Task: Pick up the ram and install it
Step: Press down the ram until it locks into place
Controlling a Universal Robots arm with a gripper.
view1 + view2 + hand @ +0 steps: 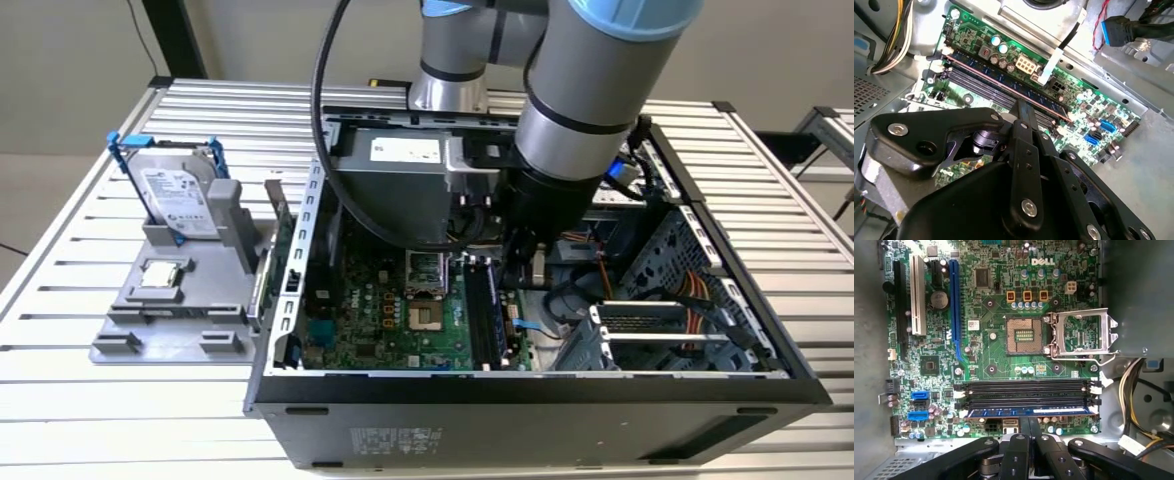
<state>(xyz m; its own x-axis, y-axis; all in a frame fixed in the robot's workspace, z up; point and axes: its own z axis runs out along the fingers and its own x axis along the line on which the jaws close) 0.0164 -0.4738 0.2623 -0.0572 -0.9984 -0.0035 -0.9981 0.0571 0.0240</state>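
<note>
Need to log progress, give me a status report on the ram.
Gripper shut, directly above the ram. Ram lying in the outermost motherboard slot. Nothing in the way.

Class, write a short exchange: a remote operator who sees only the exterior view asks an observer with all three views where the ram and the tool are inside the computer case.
Operator: I can see the memory slots. Where is the ram?
Observer: In the first wrist view, the ram lies along the slot closest to the tool. I cannot tell whether it is fully seated.
Operator: And the tool itself?
Observer: Its fingers are closed together, with their tips at about the ram's mid-length.
</note>
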